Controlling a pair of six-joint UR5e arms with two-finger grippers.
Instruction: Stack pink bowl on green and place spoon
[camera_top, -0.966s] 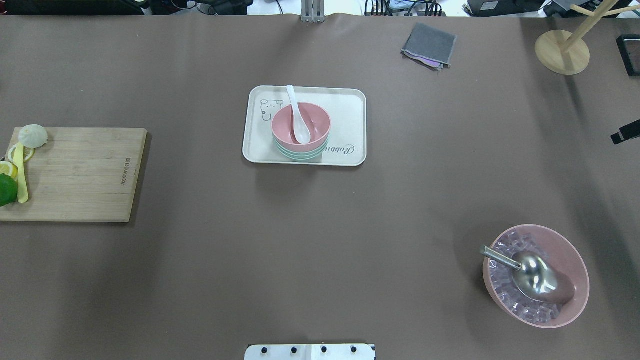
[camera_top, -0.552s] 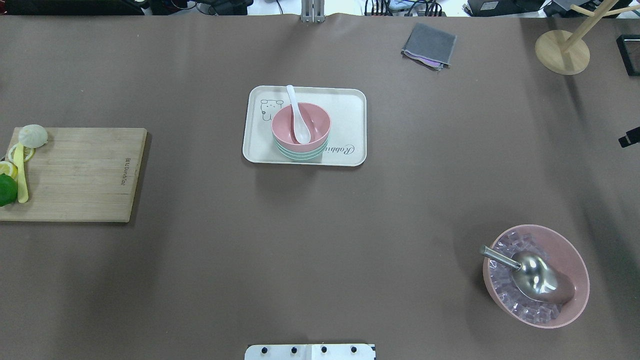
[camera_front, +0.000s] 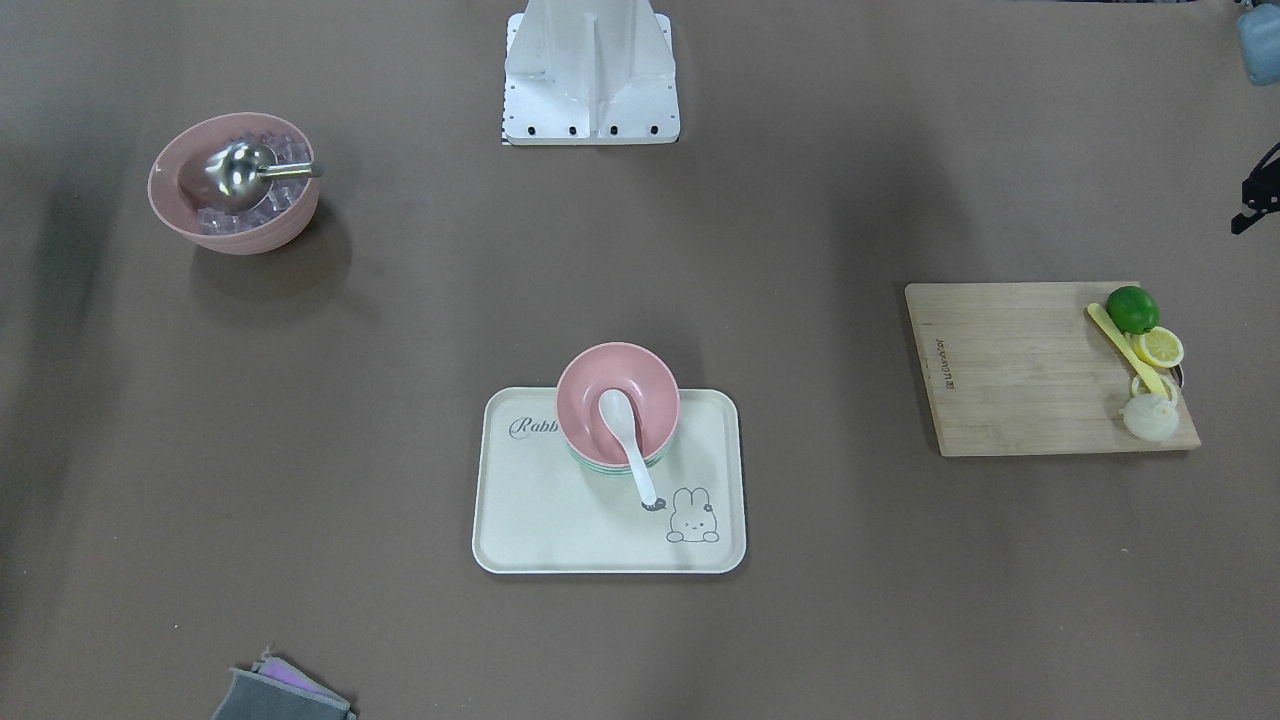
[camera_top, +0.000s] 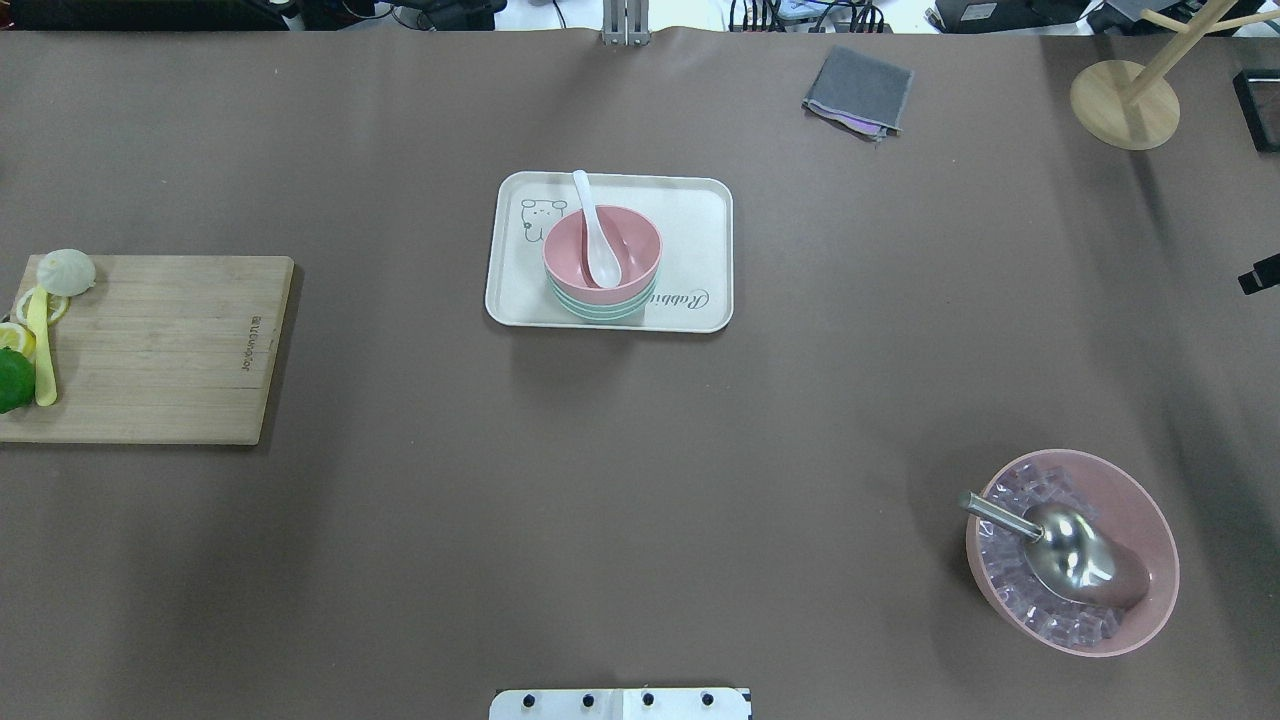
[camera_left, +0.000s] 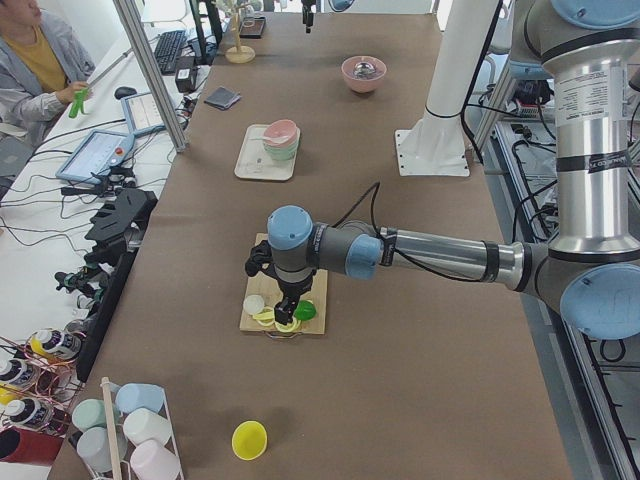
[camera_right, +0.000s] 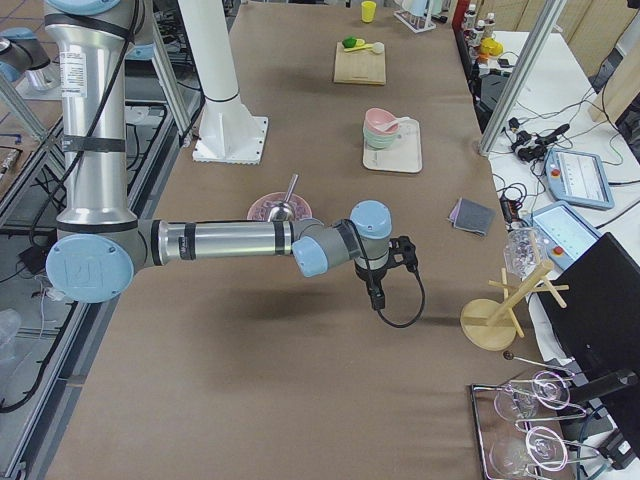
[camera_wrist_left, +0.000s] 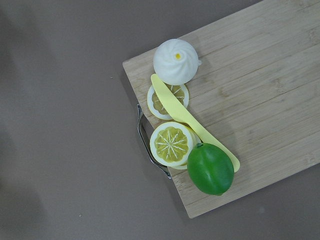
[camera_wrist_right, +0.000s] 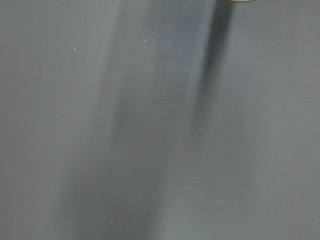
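A pink bowl (camera_top: 630, 232) sits nested on a green bowl (camera_top: 600, 309) on a cream tray (camera_top: 700, 230) at mid table. A white spoon (camera_top: 597, 235) lies in the pink bowl, its handle over the rim. The stack also shows in the front view (camera_front: 650, 395). My left gripper (camera_left: 288, 300) hovers over the cutting board's fruit end, far left of the tray. My right gripper (camera_right: 378, 290) hangs over bare table far right of the tray; only a black sliver of it (camera_top: 1258, 275) shows overhead. I cannot tell whether either is open or shut.
A wooden cutting board (camera_top: 170, 350) at the left holds a lime (camera_wrist_left: 210, 169), lemon slices, a yellow knife and a white bun. A large pink bowl (camera_top: 1145, 505) of ice with a metal scoop stands front right. A grey cloth (camera_top: 858, 92) and wooden stand (camera_top: 1124, 103) lie at the back.
The sliver of my right gripper at the overhead view's right edge has slid only slightly right. The bowls, spoon and tray have not moved.
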